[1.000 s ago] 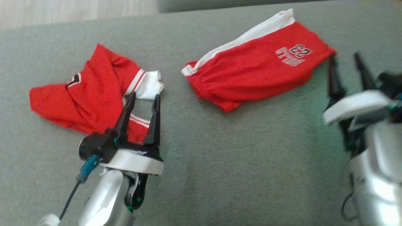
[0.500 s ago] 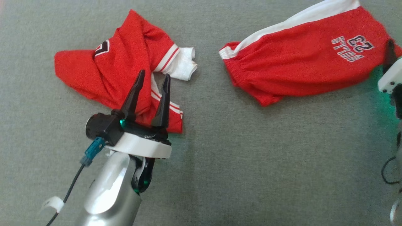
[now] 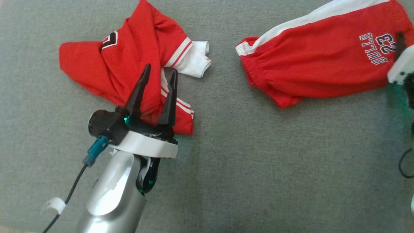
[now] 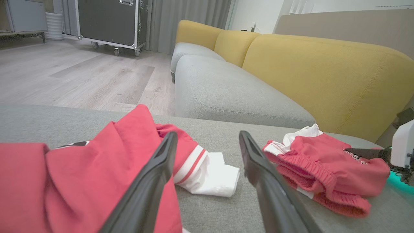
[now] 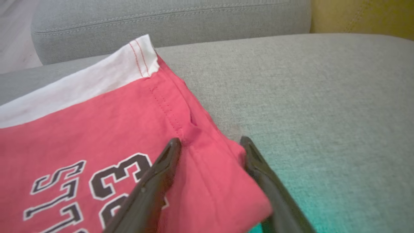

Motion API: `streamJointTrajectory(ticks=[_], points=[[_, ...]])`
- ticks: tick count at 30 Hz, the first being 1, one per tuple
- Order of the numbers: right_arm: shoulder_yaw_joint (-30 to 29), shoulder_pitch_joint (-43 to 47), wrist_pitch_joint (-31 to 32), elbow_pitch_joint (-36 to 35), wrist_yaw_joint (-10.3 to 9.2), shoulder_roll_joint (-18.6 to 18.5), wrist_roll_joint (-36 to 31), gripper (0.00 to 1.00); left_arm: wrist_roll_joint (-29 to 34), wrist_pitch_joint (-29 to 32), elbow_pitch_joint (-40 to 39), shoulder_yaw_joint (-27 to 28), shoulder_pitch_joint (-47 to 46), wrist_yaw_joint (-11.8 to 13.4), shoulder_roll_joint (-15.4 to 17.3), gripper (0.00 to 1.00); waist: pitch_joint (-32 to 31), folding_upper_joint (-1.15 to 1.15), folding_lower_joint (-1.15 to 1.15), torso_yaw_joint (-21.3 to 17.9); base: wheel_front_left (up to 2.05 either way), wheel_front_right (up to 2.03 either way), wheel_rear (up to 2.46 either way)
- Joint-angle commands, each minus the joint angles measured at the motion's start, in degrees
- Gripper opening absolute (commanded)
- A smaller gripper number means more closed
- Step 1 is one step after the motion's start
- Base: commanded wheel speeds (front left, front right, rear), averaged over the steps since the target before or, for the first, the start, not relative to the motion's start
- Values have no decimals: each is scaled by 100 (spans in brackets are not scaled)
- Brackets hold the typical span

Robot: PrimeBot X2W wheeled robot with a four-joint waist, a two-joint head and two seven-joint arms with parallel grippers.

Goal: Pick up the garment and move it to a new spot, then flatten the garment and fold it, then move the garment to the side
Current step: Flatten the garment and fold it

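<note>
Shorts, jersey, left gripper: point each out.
shorts (image 3: 317, 61), head view, red front panel left of the print.
jersey (image 3: 129, 61), head view, red body fabric.
left gripper (image 3: 161, 68), head view, midway between the tips of its open jaws.

Shorts (image 3: 317, 64): soft red knit cloth; cushion (image 3: 258, 161): matt grey woven fabric.

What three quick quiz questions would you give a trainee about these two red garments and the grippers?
1. True or false: the left gripper, by the crumpled jersey, is open.
2. Which number is printed on the shorts? A 32, B 23, C 7.
3. Short answer: which garment lies between the fingers of the right gripper?
Key: 1 true; 2 B; 3 the shorts.
</note>
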Motion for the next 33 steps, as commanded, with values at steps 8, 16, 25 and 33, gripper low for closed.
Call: streamJointTrajectory(ticks=[8,16,25,33], points=[[465,29,-1015,15,-5,136,460,0,125,-29,-180,319,-24,-50,68,100,-345,0,0,-351,0,0,0],[393,492,-1566,103,-5,-207,1010,0,164,-29,-216,384,221,-59,69,100,-765,0,0,-730,0,0,0],[90,666,-1810,368,-5,-325,1013,0,181,-29,-265,362,384,-64,54,100,-932,0,0,-842,0,0,0],[347,475,-2057,146,-5,72,1037,0,163,-29,-212,373,426,-68,64,100,-1113,0,0,-828,0,0,0]])
